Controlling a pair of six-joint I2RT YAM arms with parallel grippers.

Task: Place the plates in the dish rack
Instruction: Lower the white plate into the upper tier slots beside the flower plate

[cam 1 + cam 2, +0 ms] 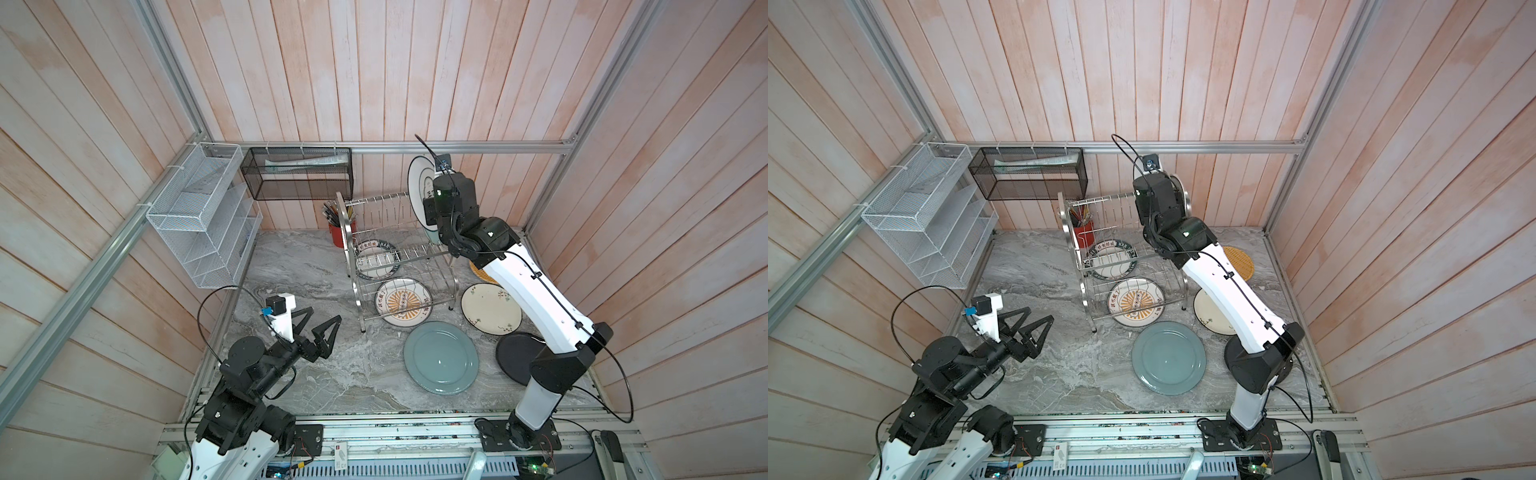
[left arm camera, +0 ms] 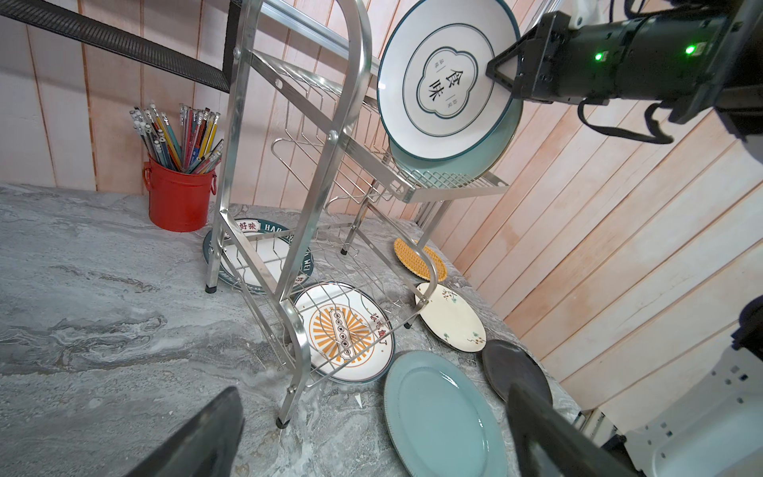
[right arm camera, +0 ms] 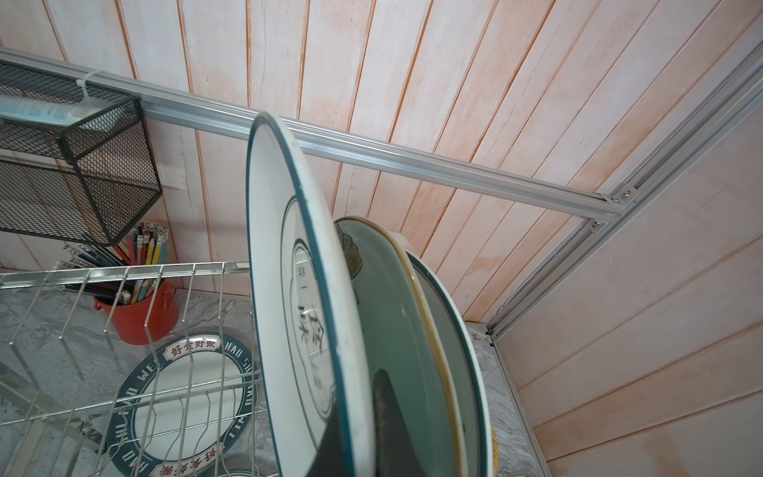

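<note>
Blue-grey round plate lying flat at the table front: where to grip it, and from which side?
Probably the rim of the blue-grey round plate on its left-front side: it lies flat, so only the edge offers a hold. The white orange-sunburst plate crowds its far edge, the round black plate its right. The open left pincer faces the bare side.

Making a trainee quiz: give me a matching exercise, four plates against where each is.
Things: 1 teal-rimmed white plate; 2 orange sunburst plate; 3 blue-grey plate; 4 black plate.
Places: A on the table, in the open; B upright in the right gripper at the dish rack, upper tier; C partly hidden by the right arm; D partly under the rack's lower tier.
Pairs: 1-B, 2-D, 3-A, 4-C.
</note>
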